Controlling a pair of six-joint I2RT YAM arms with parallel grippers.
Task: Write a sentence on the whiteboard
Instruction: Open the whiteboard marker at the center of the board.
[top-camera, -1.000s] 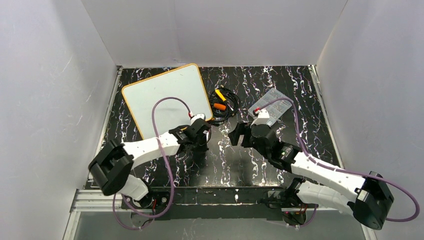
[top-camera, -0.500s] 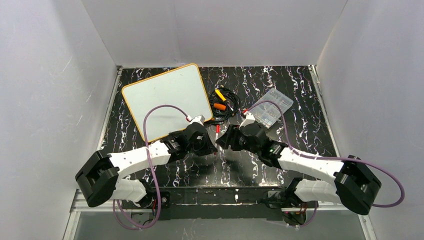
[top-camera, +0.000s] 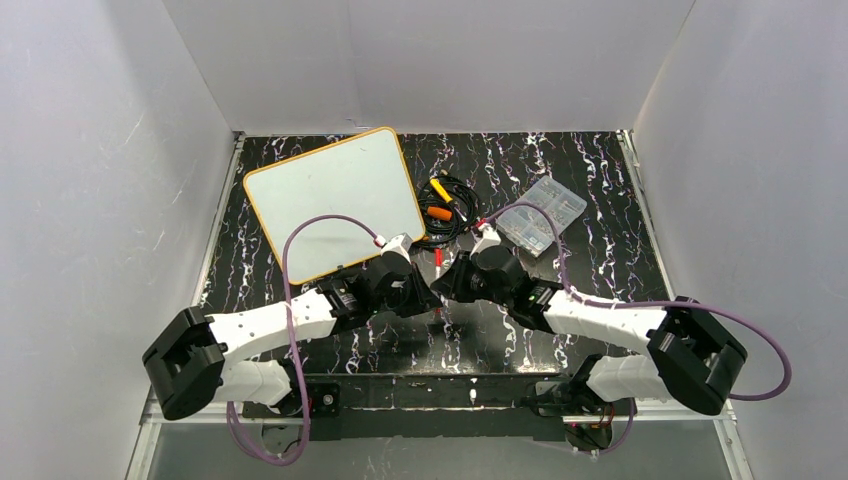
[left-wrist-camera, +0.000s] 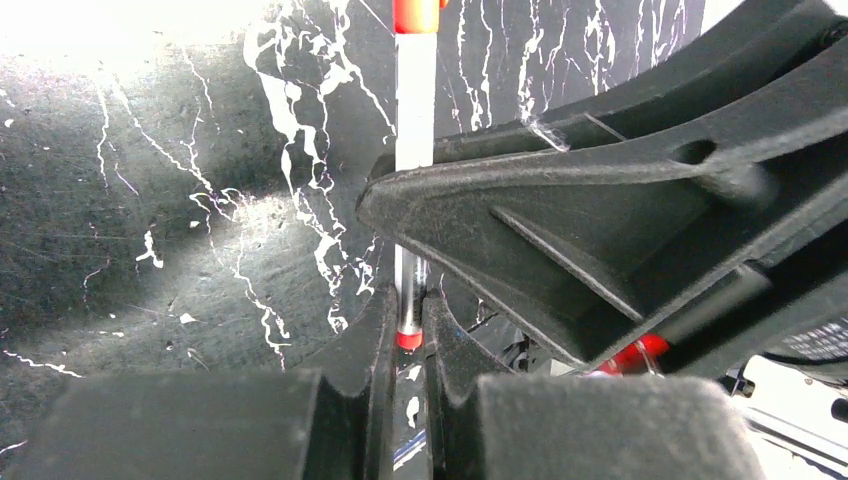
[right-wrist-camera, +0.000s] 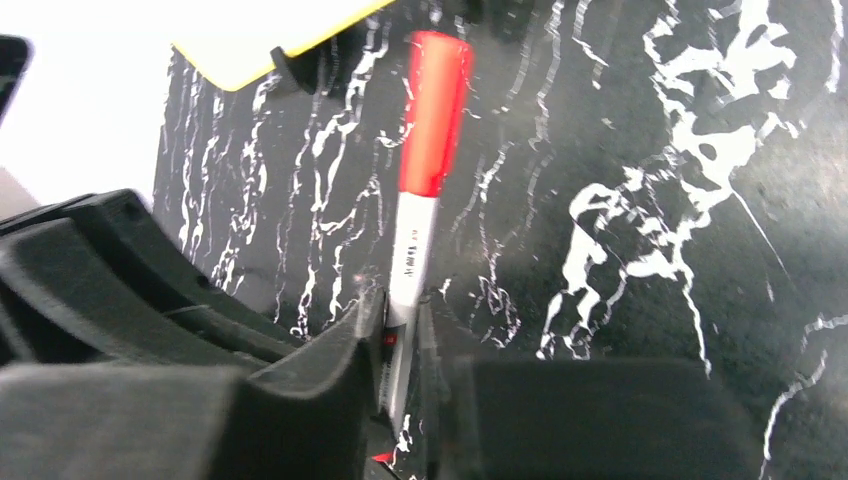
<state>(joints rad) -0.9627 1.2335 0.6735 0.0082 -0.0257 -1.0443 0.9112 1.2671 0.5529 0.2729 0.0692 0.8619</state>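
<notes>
Looking down from the top camera, finds the left gripper and right gripper nose to nose near the middle of the black marbled table, meeting over an upright-looking red-and-white marker. Differs from a second ago: then well apart, with the right jaws spread wide; now drawn inward and together, the right jaws brought down narrow. Places the whiteboard flat at the far left, plain white inside its orange-yellow rim, apart from both grippers. Keeps a coil of black cable with orange and yellow pieces just right of the board and a clear plastic parts box farther right, both unmoved since then. Cannot make out either claw's grip from up here.

Switching to the left wrist, settles one of them: shows the left fingers pinched tight on the lower end of the marker's white barrel, the red cap cut off at the top edge, and the right gripper's black finger crossing the barrel higher up. Offers no sight of the board.

Turning to the right wrist, settles the other: shows the right fingers closed narrow on the same white barrel, below the whole red cap, pointing toward a yellow-rimmed corner of the whiteboard. Catches the left gripper's black bulk along the left side.
</notes>
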